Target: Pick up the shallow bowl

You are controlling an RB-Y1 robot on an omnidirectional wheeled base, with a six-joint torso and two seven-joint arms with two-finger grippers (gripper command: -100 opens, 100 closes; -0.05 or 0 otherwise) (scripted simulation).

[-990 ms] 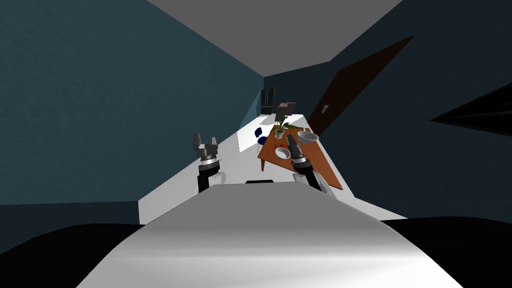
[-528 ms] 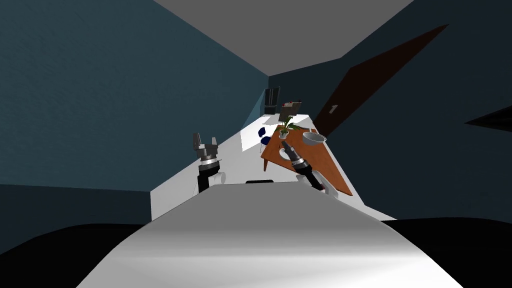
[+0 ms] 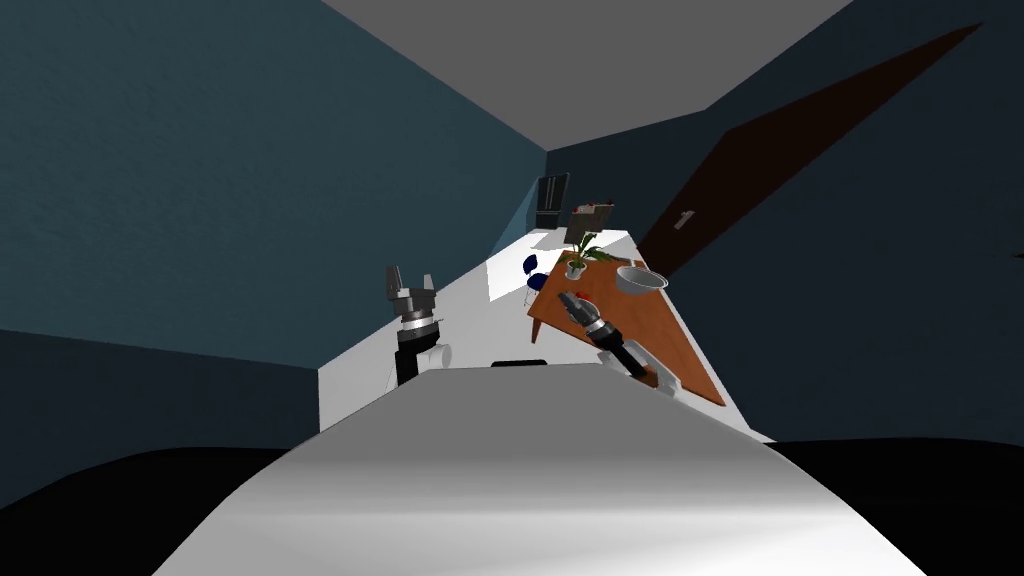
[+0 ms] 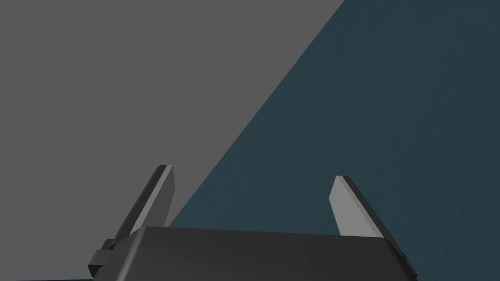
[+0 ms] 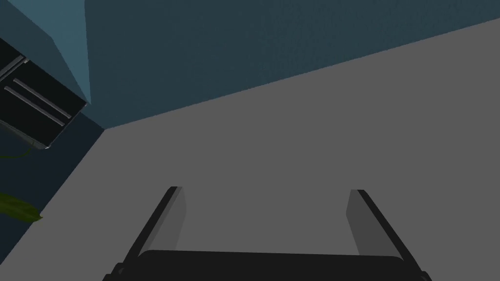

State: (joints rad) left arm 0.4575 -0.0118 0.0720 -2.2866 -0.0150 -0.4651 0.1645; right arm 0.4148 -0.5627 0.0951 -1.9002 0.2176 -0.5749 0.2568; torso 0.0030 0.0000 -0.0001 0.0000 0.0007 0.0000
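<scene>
An orange-brown table (image 3: 650, 335) stands ahead on the right. A wide grey bowl (image 3: 641, 279) sits near its far right edge. My right gripper (image 3: 570, 300) reaches over the table's near left part, and a small red thing (image 3: 586, 297) lies just beside it. In the right wrist view the right gripper (image 5: 266, 212) is open with nothing between its fingers. A smaller white bowl seen earlier is hidden behind this hand. My left gripper (image 3: 408, 281) is raised at the left, away from the table, and the left wrist view shows the left gripper (image 4: 254, 192) open and empty.
A potted plant (image 3: 578, 263) stands at the table's far end, with a leaf (image 5: 19, 210) at the right wrist view's edge. A blue chair (image 3: 531, 266) is left of the table. A dark cabinet (image 3: 552, 196) stands at the back, and a brown door (image 3: 800, 150) on the right wall.
My head view has shifted, so table and door slid rightwards. My right arm has reached further over the table and now covers the small white bowl. The left arm has not moved.
</scene>
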